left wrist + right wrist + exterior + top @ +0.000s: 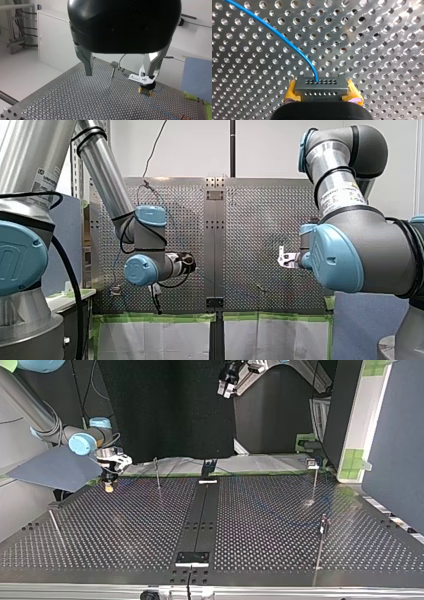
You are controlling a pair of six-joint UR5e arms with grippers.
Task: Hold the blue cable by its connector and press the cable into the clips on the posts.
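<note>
Our right gripper (322, 93) is clamped on the connector (321, 86) (a flat grey block with two rows of small holes), its yellow pads (291, 93) pressed against either end. The blue cable (279, 35) leaves the connector's upper row of holes and curves away over the perforated table (374, 50); whether it touches the surface there we cannot tell.

In the top view this gripper points straight down near the table's far left corner, its tip close to the surface. A thin post (157, 474) stands near it, and two more rise well apart at that view's right.

Farther off, our left gripper (118, 72) hangs well above the table with its metal fingers (86, 62) spread wide. Ahead of them we see a post topped by a clip (114, 64), and beside it the right gripper with the cable trailing along the table.
</note>
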